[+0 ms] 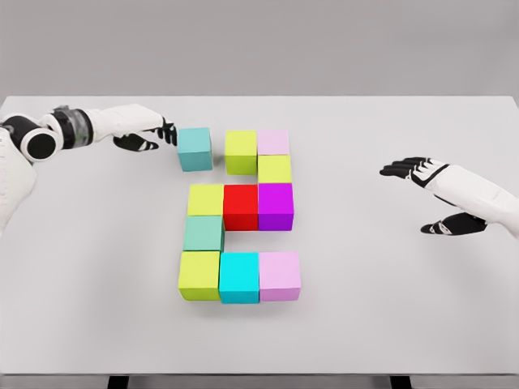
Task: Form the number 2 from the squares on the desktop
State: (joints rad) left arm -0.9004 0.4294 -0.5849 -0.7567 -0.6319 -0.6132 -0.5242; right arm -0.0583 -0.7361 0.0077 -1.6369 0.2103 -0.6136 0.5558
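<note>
Head view. A white tabletop fills most of the field and carries eleven coloured cubes. Two white arms enter from the sides: the left arm lies across the upper left, the right arm comes in at mid right.

Ten cubes form a blocky figure at the centre. Bottom row, touching side by side: yellow-green cube, cyan cube, pink cube. Above the yellow-green one stands a green-teal cube. Middle row: yellow cube, red cube, magenta cube. Above the magenta one sits a second yellow cube, and the top row holds a lime cube beside a pale pink cube.

The eleventh piece, a teal cube, rests just left of the lime cube with a narrow gap between them.

The left robot hand sits against the teal cube's left face, its dark fingers extended toward it, gripping nothing. The right robot hand hovers well apart from the cubes, fingers spread from the thumb and empty.
</note>
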